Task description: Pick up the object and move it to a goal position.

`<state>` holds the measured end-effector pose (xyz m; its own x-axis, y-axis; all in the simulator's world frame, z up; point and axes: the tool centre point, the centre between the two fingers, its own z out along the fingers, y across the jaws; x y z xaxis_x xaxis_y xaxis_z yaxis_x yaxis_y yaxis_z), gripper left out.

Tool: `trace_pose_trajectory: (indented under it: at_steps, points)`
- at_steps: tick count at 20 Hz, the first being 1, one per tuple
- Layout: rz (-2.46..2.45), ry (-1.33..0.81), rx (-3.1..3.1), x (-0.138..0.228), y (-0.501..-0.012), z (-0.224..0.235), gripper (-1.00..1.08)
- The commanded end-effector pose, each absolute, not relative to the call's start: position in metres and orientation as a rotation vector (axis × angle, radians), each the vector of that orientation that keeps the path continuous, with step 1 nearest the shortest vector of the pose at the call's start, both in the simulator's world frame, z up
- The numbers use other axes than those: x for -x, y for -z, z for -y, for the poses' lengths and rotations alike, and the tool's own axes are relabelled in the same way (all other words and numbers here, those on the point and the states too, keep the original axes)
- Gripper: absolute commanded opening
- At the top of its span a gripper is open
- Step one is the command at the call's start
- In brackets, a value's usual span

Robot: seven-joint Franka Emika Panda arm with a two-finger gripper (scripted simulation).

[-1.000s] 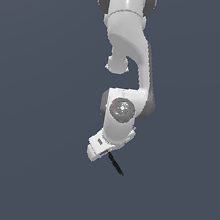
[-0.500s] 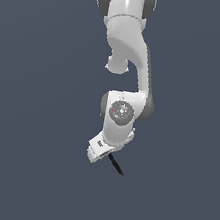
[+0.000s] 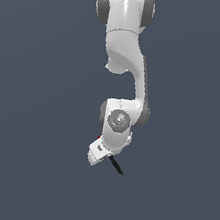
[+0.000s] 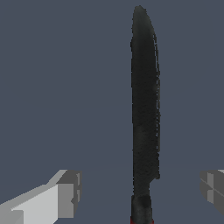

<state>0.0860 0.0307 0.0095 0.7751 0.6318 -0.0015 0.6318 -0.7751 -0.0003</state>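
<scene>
Hand (image 4: 140, 192) fingers spread | object (image 4: 145, 109) between — thin, black, blade-like

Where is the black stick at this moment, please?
In the exterior view, the black stick juts from the end effector toward lower right, low under the arm.

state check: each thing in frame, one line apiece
gripper: open, fingers apart, neither touching the stick in the wrist view
stick: between the fingers, black length pointing away from the wrist; in the exterior view it juts from under the hand
</scene>
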Motion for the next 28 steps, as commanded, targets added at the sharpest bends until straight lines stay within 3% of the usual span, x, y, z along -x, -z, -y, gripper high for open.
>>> trace_pose_trajectory:
  at_steps: [1, 2, 3, 18, 28]
  points:
    - [-1.054, 0.000, -2.959, -0.087, -0.008, -0.031, 1.00]
    - [-1.054, 0.000, -2.959, -0.087, -0.008, -0.031, 1.00]
    - [-1.054, 0.000, -2.959, -0.087, -0.008, -0.031, -1.00]
    - [-1.054, 0.001, -2.959, -0.087, -0.016, -0.027, -1.00]
    - [-1.054, 0.001, -2.959, -0.081, -0.073, 0.004, -1.00]
